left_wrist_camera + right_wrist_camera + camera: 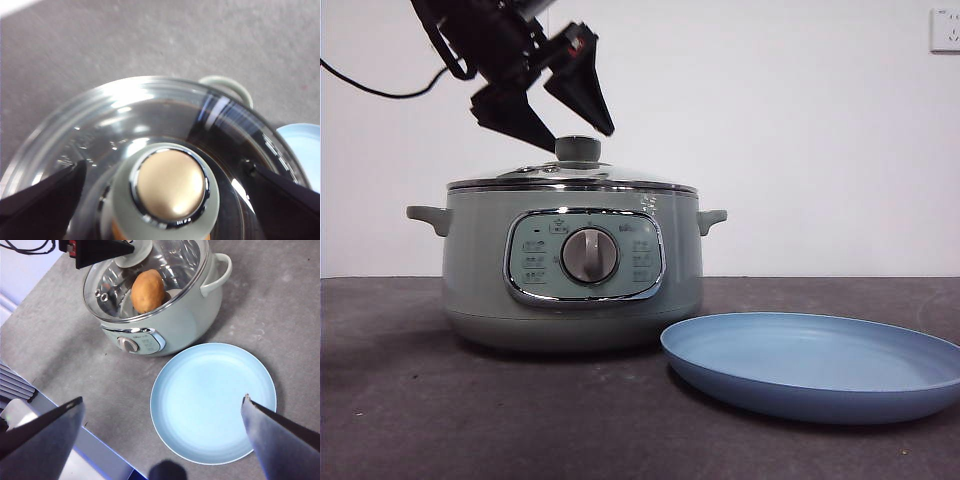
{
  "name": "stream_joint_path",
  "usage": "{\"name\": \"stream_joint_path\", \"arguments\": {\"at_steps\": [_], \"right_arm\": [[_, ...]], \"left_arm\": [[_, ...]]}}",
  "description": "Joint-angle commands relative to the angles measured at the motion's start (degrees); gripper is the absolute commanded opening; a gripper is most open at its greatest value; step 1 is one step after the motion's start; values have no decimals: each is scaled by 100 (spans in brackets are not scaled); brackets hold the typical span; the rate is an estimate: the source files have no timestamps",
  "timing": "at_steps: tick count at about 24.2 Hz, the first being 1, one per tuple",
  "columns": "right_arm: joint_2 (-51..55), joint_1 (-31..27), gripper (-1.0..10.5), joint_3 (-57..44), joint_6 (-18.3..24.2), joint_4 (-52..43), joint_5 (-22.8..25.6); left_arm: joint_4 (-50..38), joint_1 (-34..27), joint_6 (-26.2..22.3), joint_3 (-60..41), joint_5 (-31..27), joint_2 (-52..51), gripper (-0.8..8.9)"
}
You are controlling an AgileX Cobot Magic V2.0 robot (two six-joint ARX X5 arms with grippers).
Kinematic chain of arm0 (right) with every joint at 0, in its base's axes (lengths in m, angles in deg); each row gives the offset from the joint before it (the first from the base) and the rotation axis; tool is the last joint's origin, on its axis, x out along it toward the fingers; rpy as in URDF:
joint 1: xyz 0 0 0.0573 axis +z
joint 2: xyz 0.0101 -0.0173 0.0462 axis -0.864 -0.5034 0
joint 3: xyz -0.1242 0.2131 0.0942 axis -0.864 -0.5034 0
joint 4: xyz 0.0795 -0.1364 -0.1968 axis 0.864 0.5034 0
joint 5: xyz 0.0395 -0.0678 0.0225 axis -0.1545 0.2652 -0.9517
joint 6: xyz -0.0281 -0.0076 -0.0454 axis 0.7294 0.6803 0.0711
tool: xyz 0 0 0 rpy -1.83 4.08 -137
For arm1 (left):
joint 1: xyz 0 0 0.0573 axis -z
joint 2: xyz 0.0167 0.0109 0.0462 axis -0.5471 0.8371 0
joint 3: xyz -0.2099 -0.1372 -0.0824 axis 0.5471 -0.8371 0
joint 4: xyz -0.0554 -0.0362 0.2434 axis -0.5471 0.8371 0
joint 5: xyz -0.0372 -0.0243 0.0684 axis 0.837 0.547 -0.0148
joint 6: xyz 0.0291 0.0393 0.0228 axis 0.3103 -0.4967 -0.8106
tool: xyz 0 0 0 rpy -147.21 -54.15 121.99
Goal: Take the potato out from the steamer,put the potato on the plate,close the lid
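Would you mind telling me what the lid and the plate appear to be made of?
The lid looks like clear glass: the potato shows through its dome, and bright reflections streak it. Its rim looks like polished metal, and its knob has a brassy, shiny cap in a chrome-like ring. The plate is light blue with a matte finish, perhaps ceramic or plastic; the look leaves that open.

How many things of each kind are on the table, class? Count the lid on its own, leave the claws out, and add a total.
Steamer: 1
Lid: 1
Potato: 1
Plate: 1
Total: 4
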Motion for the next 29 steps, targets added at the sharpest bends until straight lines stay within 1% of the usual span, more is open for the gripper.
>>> {"name": "stream_joint_path", "arguments": {"at_steps": [1,2,3,5,6,8,10,13,16,23,26,29], "right_arm": [[-42,11,630,4,4,-44,17],[-52,11,630,4,4,-46,20],[-70,11,630,4,4,-52,20],[-70,11,630,4,4,-72,20],[-70,11,630,4,4,-77,20],[-70,11,630,4,4,-77,20],[-70,11,630,4,4,-79,20],[-70,11,630,4,4,-85,20],[-70,11,630,4,4,-85,20],[-72,11,629,4,0,-120,20],[-105,11,629,4,0,-149,20],[-201,11,629,4,-44,-190,17]], "left_arm": [[-39,61,-72,-4,-4,98,713],[-39,68,-72,-4,-4,98,712],[-39,94,-74,-4,-35,98,662],[-2,120,-70,-4,-48,98,474],[48,120,-70,-4,-50,98,420],[144,122,-68,-4,-48,98,386],[247,133,-52,-4,-48,98,267],[267,131,-50,-4,-46,98,162],[214,131,-46,-4,-35,98,-17],[35,118,-2,7,15,-17,-9],[35,76,4,15,7,-262,-9],[48,13,125,39,-2,-579,-9]]}}
